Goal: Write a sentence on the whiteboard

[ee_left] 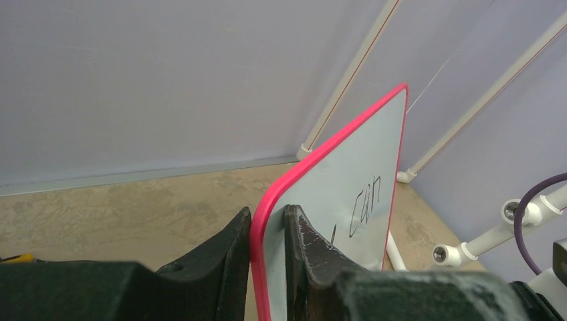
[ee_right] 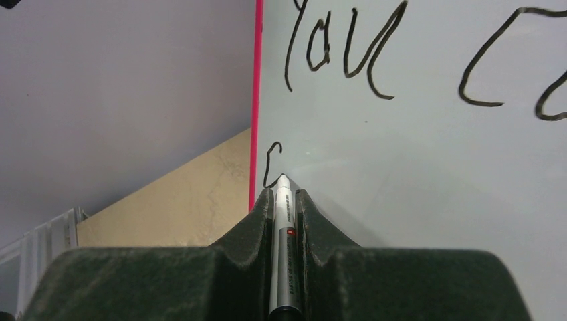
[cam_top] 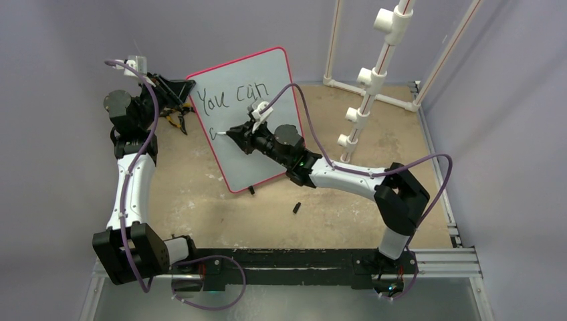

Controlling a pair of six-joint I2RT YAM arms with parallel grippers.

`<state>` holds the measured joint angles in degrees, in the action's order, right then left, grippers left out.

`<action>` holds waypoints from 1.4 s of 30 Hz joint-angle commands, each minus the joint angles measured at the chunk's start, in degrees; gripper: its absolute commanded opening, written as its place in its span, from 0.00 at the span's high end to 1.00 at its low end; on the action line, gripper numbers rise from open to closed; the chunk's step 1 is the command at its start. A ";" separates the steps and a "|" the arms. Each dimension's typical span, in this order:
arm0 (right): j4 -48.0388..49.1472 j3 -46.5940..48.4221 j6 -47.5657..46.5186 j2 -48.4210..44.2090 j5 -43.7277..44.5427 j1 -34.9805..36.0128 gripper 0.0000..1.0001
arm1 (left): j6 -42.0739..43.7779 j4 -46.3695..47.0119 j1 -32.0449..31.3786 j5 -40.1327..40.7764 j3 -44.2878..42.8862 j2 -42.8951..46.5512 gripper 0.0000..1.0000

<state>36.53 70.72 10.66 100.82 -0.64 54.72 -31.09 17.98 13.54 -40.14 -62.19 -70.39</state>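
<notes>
Left fingers [ee_left: 214, 264] clamp the whiteboard [ee_left: 334, 180] edge; right fingers [ee_right: 251, 227] pinch a marker [ee_right: 284, 221], tip on line two of the sentence [cam_top: 214, 100]

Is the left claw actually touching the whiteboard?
Touching. In the left wrist view, the left gripper clamps the whiteboard at its pink edge, with a finger pressed on each face.

Top view: my right gripper [cam_top: 231, 134] and wrist cover the board's [cam_top: 264, 70] second line past its first stroke. A small black item [cam_top: 296, 208] is too small to name. Left wrist view: my left finger [ee_left: 311, 251] hides the writing [ee_left: 364, 204] before "can". Right wrist view: "can" is cut at the right edge, and the marker's [ee_right: 283, 227] rear leaves the frame below.
</notes>
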 commanded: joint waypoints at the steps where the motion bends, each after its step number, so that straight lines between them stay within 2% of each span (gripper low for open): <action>1: 2.52 0.81 -1.90 -2.67 3.72 -0.49 1.00 | -0.80 0.13 0.26 -0.97 0.75 0.28 0.81; 17: 2.05 5.57 -1.60 0.75 0.73 -0.49 1.00 | -1.15 0.82 0.20 -1.26 1.02 0.33 0.81; 33: 0.94 1.52 -1.34 -1.43 5.95 -0.49 1.00 | -1.22 1.05 0.45 -1.34 1.02 0.34 0.81; 42: 2.12 -4.06 0.04 -3.45 6.69 -0.49 1.00 | -1.42 1.18 0.60 -1.41 1.04 0.29 0.81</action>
<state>38.35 69.12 10.55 99.50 3.18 54.70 -32.05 18.76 13.87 -40.77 -61.91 -70.39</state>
